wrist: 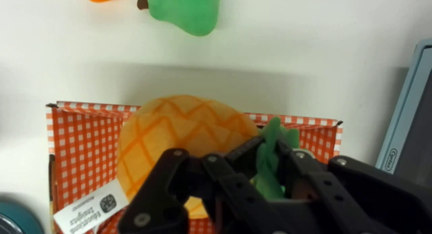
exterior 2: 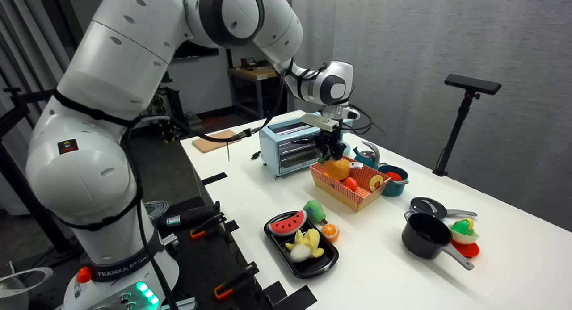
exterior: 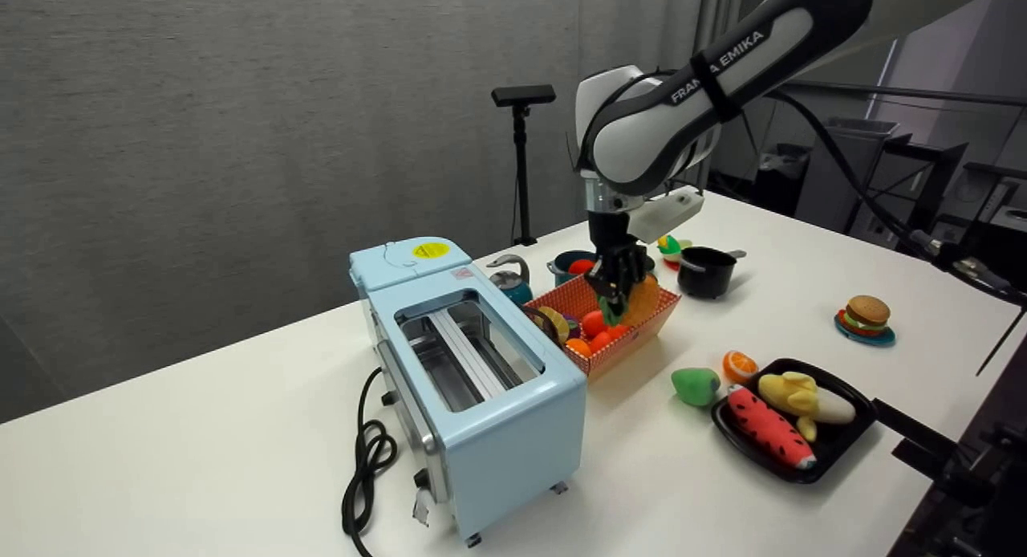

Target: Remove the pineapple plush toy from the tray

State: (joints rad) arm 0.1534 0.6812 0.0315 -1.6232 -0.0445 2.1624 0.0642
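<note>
Over tray [wrist: 81, 143], gripper [wrist: 268, 149] pinching pineapple plush [wrist: 175, 133] by grn leaves [wrist: 268, 164], burger [exterior: 867, 311] (in an ext. view only)

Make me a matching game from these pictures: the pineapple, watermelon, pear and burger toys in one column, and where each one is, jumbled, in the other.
Toys
1. pineapple toy
2. watermelon toy
3. pear toy
4. burger toy

Places
A. directly on the table
B. pinched by its leaves in the gripper
C. on a blue plate
D. in the black tray

Pairs: 1-B, 2-D, 3-A, 4-C
</note>
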